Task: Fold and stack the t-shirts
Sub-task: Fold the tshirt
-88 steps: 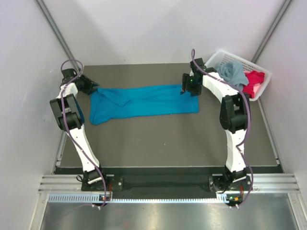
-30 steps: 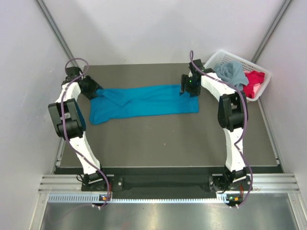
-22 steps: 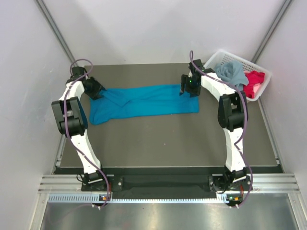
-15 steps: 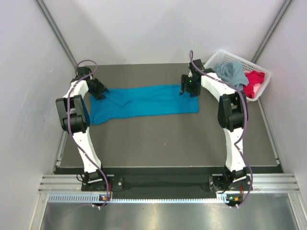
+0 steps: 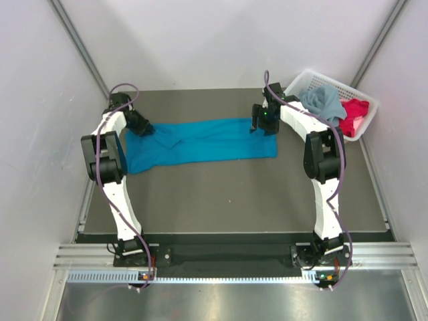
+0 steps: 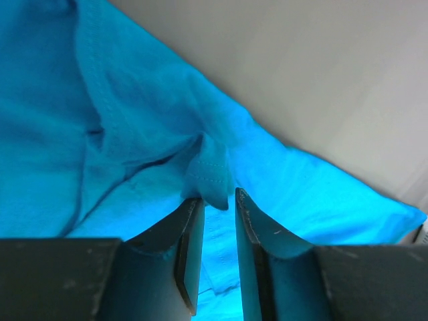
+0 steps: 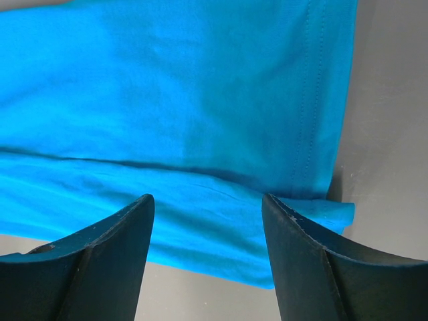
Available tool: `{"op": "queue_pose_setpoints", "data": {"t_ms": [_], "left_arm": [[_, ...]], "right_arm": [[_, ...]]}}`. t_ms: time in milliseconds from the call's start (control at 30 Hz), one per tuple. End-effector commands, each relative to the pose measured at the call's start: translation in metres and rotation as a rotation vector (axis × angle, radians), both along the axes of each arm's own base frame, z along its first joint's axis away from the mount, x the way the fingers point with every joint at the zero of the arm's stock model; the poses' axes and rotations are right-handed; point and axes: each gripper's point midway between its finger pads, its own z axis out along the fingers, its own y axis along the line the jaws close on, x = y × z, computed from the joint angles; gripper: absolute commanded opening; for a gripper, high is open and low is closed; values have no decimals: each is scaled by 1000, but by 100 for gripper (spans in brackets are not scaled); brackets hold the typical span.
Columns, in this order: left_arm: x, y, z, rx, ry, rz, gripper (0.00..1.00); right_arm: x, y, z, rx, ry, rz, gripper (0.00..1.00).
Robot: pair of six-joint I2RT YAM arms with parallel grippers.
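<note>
Teal-blue t-shirt lies stretched across the far half of the dark table, from 10 to 1 o'clock. The left gripper is part open by a raised fold at its 9 o'clock end. The right gripper hangs released over its 3 o'clock end. At 2 o'clock, a white basket holds the grey-blue t-shirt and the red-pink t-shirt. The teal shirt's near edge is well apart from the table's 6 o'clock edge.

Teal-blue t-shirt flat on the dark table, folded lengthwise into a long band running left to right. Its left end is rumpled and creased. Grey-blue t-shirt and red-pink t-shirt lie bunched side by side in the white basket.
</note>
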Motion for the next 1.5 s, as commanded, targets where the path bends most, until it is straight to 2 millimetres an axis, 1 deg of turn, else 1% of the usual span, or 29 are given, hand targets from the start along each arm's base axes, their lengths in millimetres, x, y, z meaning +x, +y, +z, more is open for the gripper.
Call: {"op": "queue_pose_setpoints", "data": {"t_ms": [0,167,200,300,333,433,467,567,667,767,867,933,1000,1033,1067,1133,1167,1200,1233,1267,1300,1333,1367,1400,1433,1467], "left_arm": [[18,-8,31,-18,-93,-11,30],[7,4,32,51,-74,11,28],[7,7,36,67,-79,19,27],[4,15,41,91,-81,29,22],[4,17,42,101,-83,27,19],[1,23,43,127,-72,29,12],[-1,25,42,134,-66,30,10],[-5,31,38,160,-45,34,10],[-10,36,29,178,-5,39,12],[-20,37,17,179,51,40,12],[-27,40,10,196,80,45,24],[-27,46,11,215,81,48,34],[-25,53,16,212,80,57,40],[-24,53,19,211,75,57,45],[-23,53,23,209,74,58,47],[-22,50,35,187,48,62,49],[-26,46,34,179,53,63,51],[-25,45,48,174,14,75,53],[-27,42,53,161,0,76,54],[-36,39,58,154,-4,81,56],[-39,37,62,145,-13,88,58],[-45,35,63,141,-10,91,59],[-55,33,65,135,-5,96,60],[-61,32,64,133,3,98,61],[-67,31,64,131,12,98,61],[-78,30,62,131,26,101,62]], "right_arm": [[8,5,18,24,-52,11,66],[8,6,19,27,-55,14,66],[8,6,19,30,-53,13,66],[8,8,18,35,-51,14,66],[7,9,18,38,-49,14,66],[8,11,17,41,-49,18,66],[9,11,18,42,-52,17,66],[7,10,18,39,-50,19,66],[7,9,19,34,-54,19,66],[6,9,20,31,-54,18,66],[6,9,21,28,-55,16,66],[8,8,21,28,-58,13,67],[9,9,23,29,-63,13,66],[10,8,23,28,-61,9,67],[10,8,25,24,-66,7,67],[11,6,26,17,-68,2,67],[12,5,29,9,-77,-2,67],[12,2,32,0,-82,-5,67],[12,1,34,-10,-89,-2,67],[11,-3,34,-28,-90,-8,67],[11,-6,38,-39,-98,-12,67],[7,-10,37,-59,-86,-11,68],[5,-14,38,-81,-85,-18,68],[2,-18,42,-94,-89,-21,69],[-5,-22,36,-116,-71,-16,70],[-7,-28,36,-142,-73,-23,71]]}}
